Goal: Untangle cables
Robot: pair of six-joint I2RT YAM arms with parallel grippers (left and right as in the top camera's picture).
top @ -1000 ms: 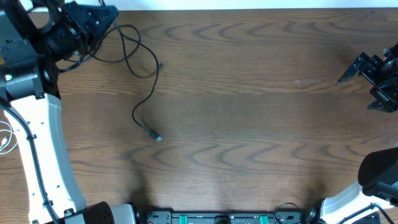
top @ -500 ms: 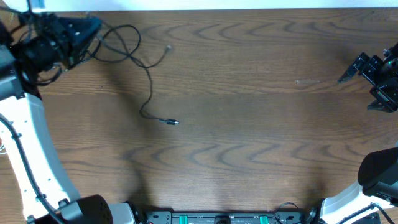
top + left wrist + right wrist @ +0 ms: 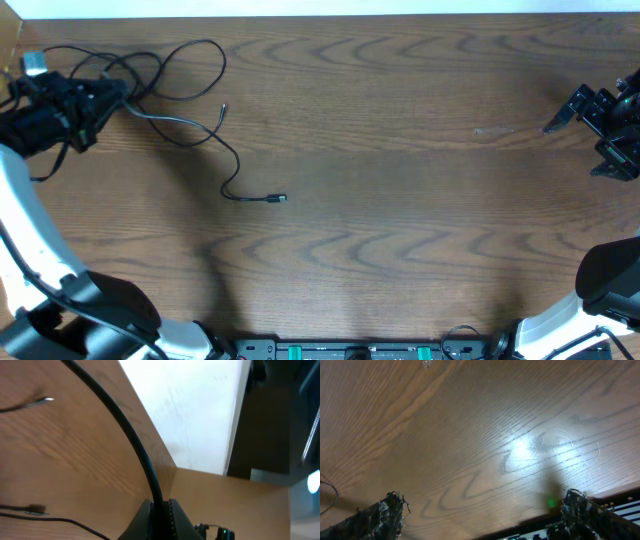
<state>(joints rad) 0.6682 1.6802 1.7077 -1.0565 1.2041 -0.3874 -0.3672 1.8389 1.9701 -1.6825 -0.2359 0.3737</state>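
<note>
Up in the upper left of the overhead view the left gripper point(image 3: 159, 510) has its fingers pressed together on a black cable point(image 3: 156, 490). From the wrist camera the cord curves out of the pinch and away toward the upper left of that frame, and it looks fairly slack. I'd judge the grip is on a single strand so that a pull lifts it free of the others rather than dragging the whole bundle.

The cables point(image 3: 190, 70) lie in loose loops just to the right of that gripper, crossing one another near the top edge of the table point(image 3: 400, 150). One free end point(image 3: 222, 108) lies just below the loops; a longer tail runs down toward the middle-left and finishes in a small plug point(image 3: 277, 198), flat on the wood and apart from the knot. I can make out only dark cords here; a white one I cannot find in any view.

The right gripper point(image 3: 482, 500) sits at the far right edge of the overhead view, fingers spread wide with nothing but bare wood between them — well apart from the tangle, presumably to leave the left arm room, or to be ready to pin a strand. The untangling looks only part done; there are crossings close by the left gripper.
</note>
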